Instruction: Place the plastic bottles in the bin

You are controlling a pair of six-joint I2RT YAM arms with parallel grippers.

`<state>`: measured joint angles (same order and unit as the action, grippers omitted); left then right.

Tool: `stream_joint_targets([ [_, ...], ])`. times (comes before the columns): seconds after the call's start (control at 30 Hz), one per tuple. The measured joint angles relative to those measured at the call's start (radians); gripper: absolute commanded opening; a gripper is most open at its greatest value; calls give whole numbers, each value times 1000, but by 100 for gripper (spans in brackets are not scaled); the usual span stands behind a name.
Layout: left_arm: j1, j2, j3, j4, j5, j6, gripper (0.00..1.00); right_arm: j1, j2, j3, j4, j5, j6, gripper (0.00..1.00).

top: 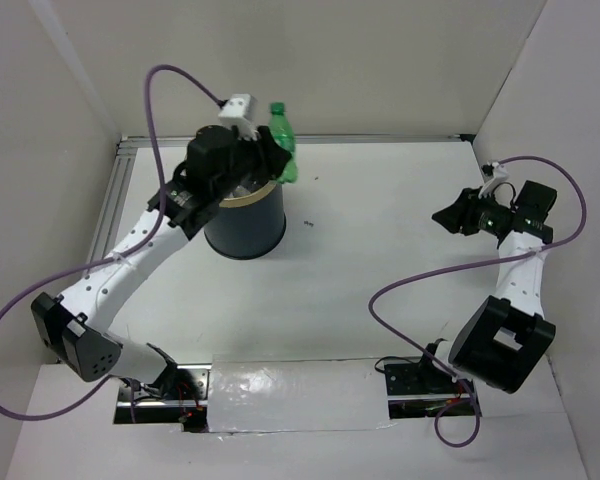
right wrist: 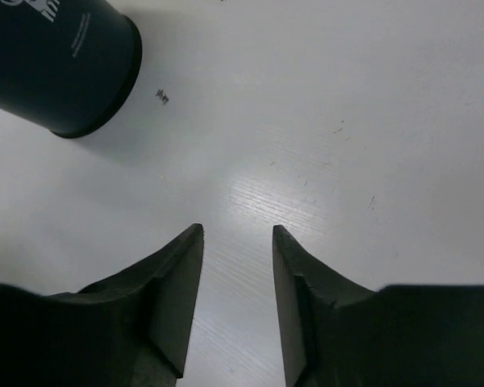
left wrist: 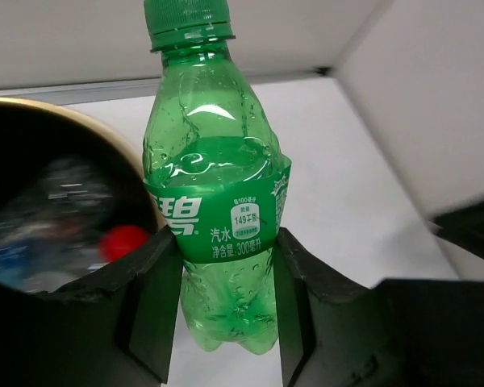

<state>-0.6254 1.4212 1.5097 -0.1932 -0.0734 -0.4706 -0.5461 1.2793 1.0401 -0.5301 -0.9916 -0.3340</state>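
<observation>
My left gripper (top: 277, 160) is shut on a green plastic bottle (top: 282, 140) and holds it upright in the air at the far right edge of the bin (top: 250, 232). In the left wrist view the green bottle (left wrist: 218, 185) stands between my fingers (left wrist: 149, 306), its base clear of the table. The bin's gold rim (left wrist: 81, 121) is at the left, and inside it lie several bottles, one with a red cap (left wrist: 123, 242). My right gripper (top: 450, 217) is open and empty above the table at the right. The bin also shows in the right wrist view (right wrist: 56, 60).
White walls enclose the table on the left, back and right. A small dark speck (top: 308, 223) lies on the table right of the bin. Purple cables loop from both arms.
</observation>
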Motion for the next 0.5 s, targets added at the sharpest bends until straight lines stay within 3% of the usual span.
stream_joint_targets([
  [0.2, 238, -4, -107, -21, -89, -1, 3, 0, 13, -1, -36, -8, -61, 69],
  [0.27, 274, 11, -118, -47, -99, -1, 32, 0, 18, -2, -46, -7, -85, 77],
  [0.3, 280, 20, -117, -47, -101, 0, 52, 0, 21, -3, -52, -7, -99, 93],
  [0.33, 282, 29, -114, -51, -101, 1, 76, 0, 23, -5, -58, -5, -112, 100],
  [0.37, 280, 36, -107, -55, -101, 4, 99, 0, 25, -9, -64, -2, -122, 100],
  [0.5, 228, 48, -66, -71, -116, 37, 99, 0, 27, -31, -89, 24, -170, 100],
])
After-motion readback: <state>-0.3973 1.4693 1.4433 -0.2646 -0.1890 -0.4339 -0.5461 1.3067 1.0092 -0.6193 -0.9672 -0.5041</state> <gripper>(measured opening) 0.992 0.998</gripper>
